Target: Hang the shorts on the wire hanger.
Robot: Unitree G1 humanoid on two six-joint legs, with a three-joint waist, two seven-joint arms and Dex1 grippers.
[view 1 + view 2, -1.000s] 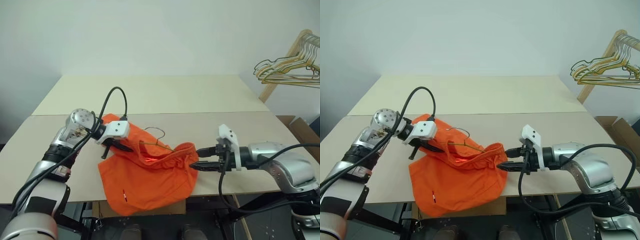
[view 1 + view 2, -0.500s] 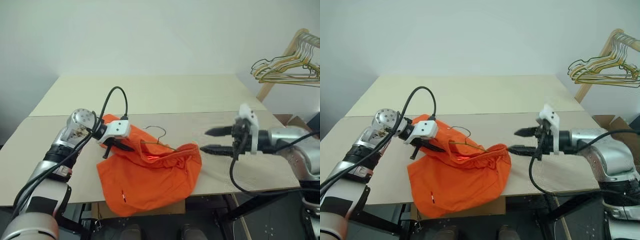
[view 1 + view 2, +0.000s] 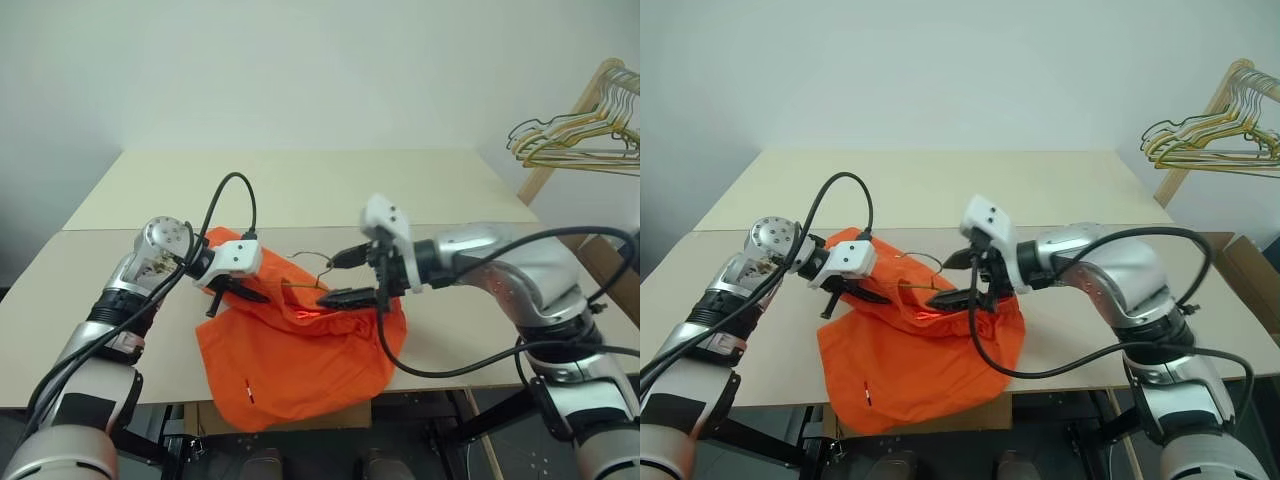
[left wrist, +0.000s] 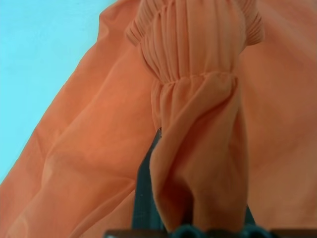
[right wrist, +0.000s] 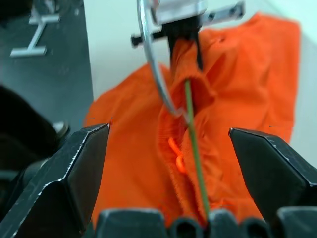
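Swung in over the shorts (image 3: 300,360), right fingers (image 3: 344,277) spread; left fingers (image 3: 235,293) pinch waistband.

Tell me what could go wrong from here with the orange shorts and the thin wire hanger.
The right tool is open, its fingers either side of the thin grey-olive wire hanger's hook; closing could miss the slim wire or pinch fabric instead. The left tool is shut on the bright orange fabric shorts at the gathered waistband; tugging the hanger could drag it out. The shorts overhang the beige table edge and might slide off.
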